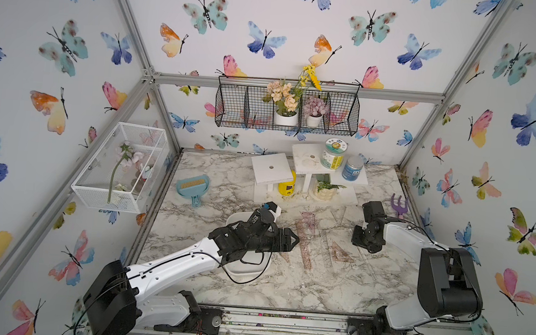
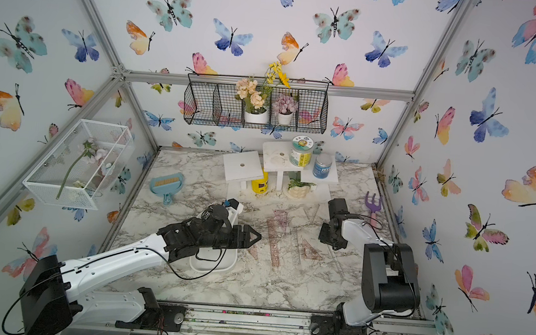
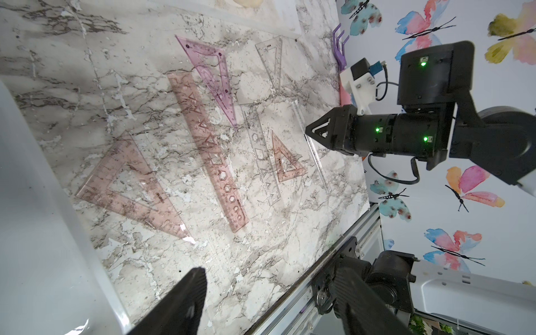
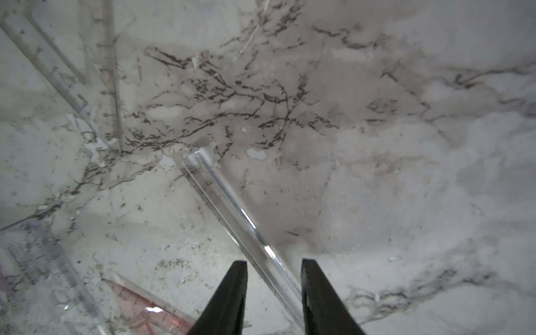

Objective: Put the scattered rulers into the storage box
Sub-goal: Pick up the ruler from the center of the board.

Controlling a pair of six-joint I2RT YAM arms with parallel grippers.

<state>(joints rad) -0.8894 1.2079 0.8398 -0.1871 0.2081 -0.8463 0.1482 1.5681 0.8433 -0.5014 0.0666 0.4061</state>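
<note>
Right wrist view: right gripper (image 4: 274, 262), jaws narrowly apart, straddles clear straight plastic ruler (image 4: 226, 208), well apart from shallow white plastic storage box (image 1: 247, 268); left gripper (image 3: 266, 268) wide, empty. Advisable: centre, close squarely across edges.

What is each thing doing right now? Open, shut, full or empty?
Left claw: open, holding nothing.
Right claw: open, straddling the clear ruler.
Rulers: lying flat on the table, outside the box.
Storage box: no rulers seen inside.

No legible text (jar labels (image 1: 332, 158) blurred)
</note>
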